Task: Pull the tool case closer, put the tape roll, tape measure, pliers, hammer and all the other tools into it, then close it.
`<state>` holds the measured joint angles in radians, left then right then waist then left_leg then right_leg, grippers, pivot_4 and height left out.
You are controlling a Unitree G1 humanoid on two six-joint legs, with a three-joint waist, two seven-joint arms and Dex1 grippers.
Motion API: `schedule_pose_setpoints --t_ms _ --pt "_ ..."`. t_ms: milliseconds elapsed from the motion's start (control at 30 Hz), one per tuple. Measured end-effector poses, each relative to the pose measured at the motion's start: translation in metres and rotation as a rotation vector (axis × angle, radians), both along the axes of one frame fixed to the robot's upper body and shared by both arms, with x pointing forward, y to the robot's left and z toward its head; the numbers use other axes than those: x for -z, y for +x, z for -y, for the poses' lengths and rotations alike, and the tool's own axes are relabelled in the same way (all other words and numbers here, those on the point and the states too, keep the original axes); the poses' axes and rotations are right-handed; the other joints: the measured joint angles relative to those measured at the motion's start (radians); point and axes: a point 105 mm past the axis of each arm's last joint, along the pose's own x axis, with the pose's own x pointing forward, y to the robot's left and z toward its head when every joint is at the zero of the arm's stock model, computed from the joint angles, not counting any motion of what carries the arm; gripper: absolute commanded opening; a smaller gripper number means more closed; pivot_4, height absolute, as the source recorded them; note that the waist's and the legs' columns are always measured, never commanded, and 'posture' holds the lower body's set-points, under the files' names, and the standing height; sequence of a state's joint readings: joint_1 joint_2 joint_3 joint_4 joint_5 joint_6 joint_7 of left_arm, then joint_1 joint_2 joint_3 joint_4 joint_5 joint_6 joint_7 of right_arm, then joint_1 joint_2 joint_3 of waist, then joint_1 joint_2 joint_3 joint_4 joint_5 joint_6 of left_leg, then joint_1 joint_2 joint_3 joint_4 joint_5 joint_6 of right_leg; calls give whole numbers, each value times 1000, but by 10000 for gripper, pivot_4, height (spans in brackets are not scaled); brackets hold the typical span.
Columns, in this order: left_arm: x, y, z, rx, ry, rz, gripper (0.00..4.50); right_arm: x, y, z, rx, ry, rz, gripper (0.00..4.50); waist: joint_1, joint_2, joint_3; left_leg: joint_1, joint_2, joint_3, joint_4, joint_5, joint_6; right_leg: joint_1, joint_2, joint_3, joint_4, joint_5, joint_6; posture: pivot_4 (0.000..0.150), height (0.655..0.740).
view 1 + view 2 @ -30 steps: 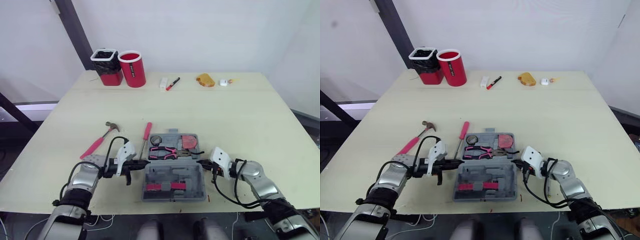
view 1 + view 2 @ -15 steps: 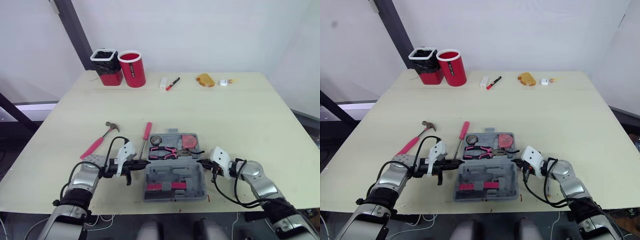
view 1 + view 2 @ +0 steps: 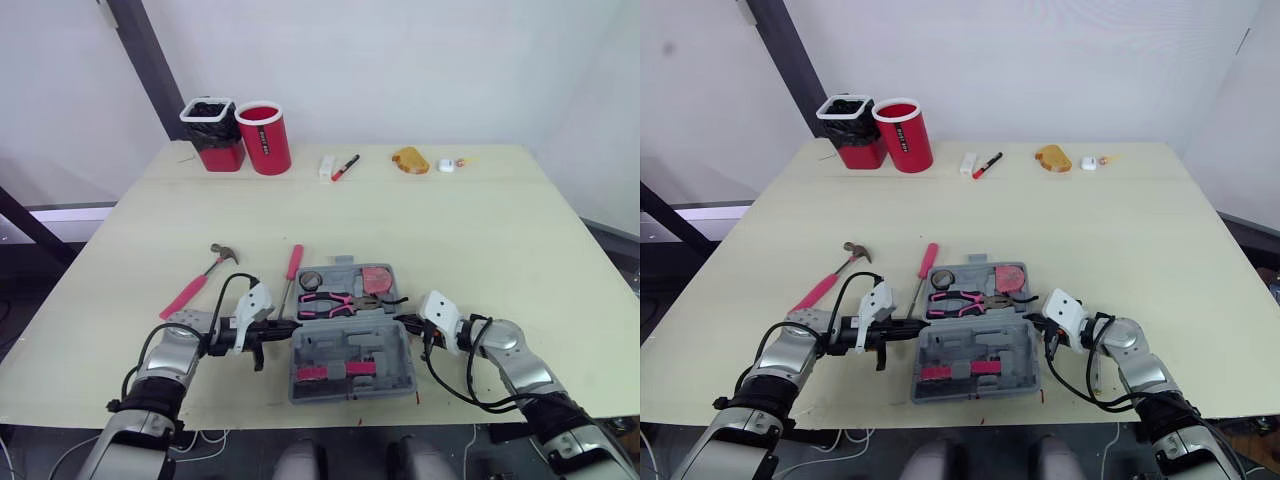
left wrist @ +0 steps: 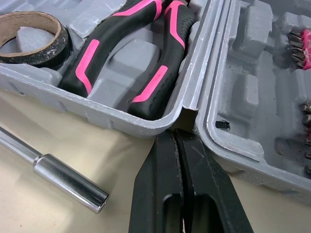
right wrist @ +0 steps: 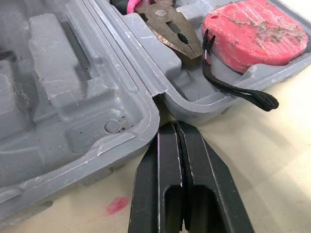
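The grey tool case [image 3: 352, 349] lies open near the table's front edge. Its far half holds the tape roll [image 3: 311, 281], the pink-handled pliers [image 3: 330, 303] and the pink tape measure [image 3: 377, 281]. My left gripper [image 3: 283, 326] is shut, its tip at the left end of the case's hinge [image 4: 189, 114]. My right gripper [image 3: 405, 321] is shut too, with its tip against the hinge's right end [image 5: 158, 94]. The pink-handled hammer [image 3: 200, 282] and a red-handled screwdriver [image 3: 292, 270] lie on the table left of the case.
Two red cups [image 3: 263, 137], one lined with black, stand at the back left. A white box and red marker [image 3: 338, 166], a yellow item [image 3: 410, 159] and a small white item [image 3: 446, 164] lie along the far edge. The table's front edge runs just in front of the case.
The case's near half has shifted slightly to the right and its front has lifted a little. Both grippers stay shut at the hinge ends.
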<state>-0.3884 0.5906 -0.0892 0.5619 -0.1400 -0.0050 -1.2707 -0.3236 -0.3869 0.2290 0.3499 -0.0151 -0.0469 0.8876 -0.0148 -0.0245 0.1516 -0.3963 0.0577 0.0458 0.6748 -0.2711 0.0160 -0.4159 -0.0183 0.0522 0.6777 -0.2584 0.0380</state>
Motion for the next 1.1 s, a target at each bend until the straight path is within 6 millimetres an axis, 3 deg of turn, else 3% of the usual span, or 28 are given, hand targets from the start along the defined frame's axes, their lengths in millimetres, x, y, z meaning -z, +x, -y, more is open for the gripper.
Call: schedule_pose_setpoints --t_ms 1100 --pt "1 0 3 4 -7 -1 809 1 -5 1 -8 -6 -34 127 1 0 0 0 0 0 0 0 0 0 0 0 0 0 0 1500 7400"
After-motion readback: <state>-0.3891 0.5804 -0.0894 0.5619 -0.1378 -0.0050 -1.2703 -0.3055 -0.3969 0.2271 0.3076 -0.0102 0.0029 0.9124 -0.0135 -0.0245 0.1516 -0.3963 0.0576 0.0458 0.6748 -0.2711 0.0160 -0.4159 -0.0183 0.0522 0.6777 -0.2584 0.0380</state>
